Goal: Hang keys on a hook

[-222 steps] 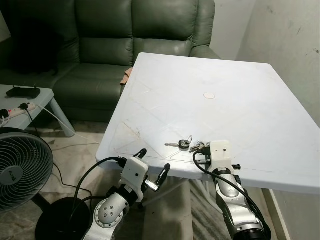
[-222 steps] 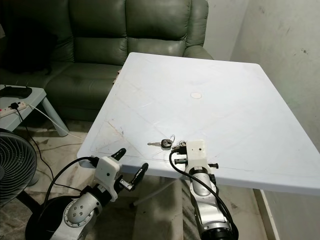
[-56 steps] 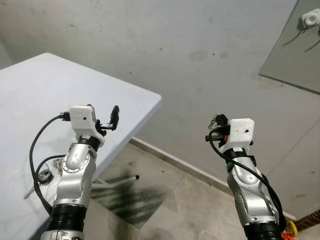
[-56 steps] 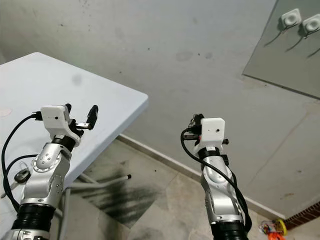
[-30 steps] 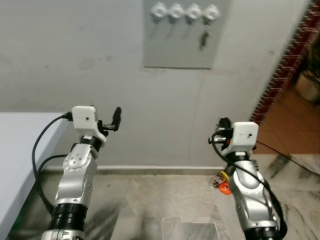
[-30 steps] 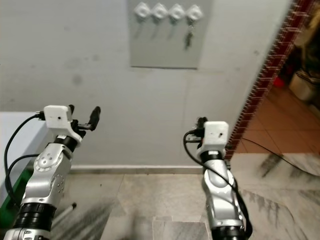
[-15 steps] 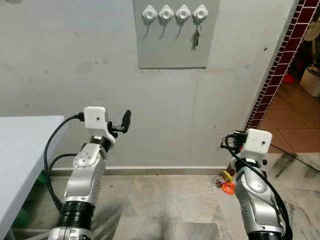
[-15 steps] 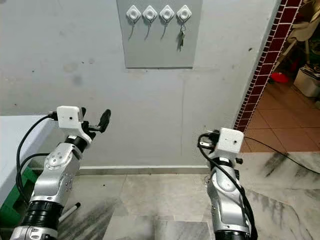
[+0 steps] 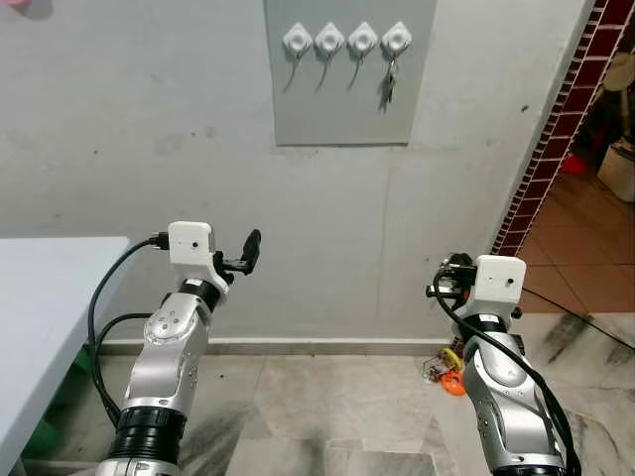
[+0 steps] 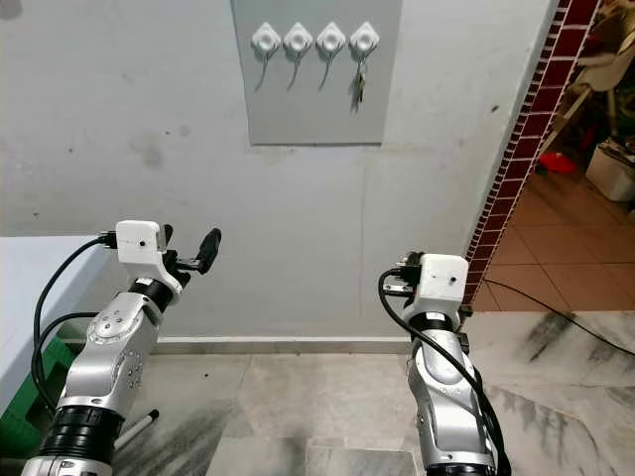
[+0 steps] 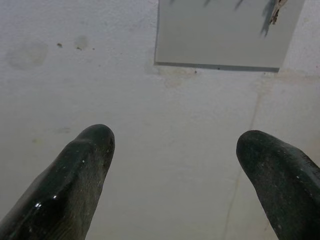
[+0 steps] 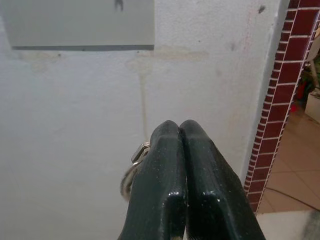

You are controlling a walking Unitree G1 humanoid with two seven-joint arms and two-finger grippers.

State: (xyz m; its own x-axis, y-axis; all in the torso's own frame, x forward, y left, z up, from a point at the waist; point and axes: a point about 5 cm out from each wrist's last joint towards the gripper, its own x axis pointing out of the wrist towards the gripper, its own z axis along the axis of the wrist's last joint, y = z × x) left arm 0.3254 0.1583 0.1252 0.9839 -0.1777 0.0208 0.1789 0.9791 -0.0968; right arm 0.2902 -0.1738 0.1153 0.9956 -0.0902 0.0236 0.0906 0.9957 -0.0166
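We held both arms raised in front of us, elbows bent, wrists tipped up toward the wall. Our left pincer (image 11: 172,170) was spread wide, its two black fingers (image 11: 75,175) well apart with bare wall between them. Our right pincer (image 12: 179,127) was pressed together, and beside its fingertips a metal key ring (image 12: 134,167) stuck out, so it was pinching the keys; the keys themselves were hidden behind the fingers, and we could not make out how many there were.

Below us lay a floor (image 9: 327,397) of grey marbled tiles. The corner of a white bench (image 9: 40,297) was cut off at our left edge. A small orange object (image 9: 448,377) sat on the floor near the wall, behind our right arm; it was too small to tell what it was.

Farther off stood a grey, stained wall (image 9: 149,129). High on it hung a grey panel (image 9: 347,109) with four white hooks (image 9: 329,40) in a row. A set of keys (image 9: 388,84) already dangled from the rightmost hook (image 9: 397,38). To the right, a column of red brick (image 9: 556,139) edged a doorway onto orange floor tiles.
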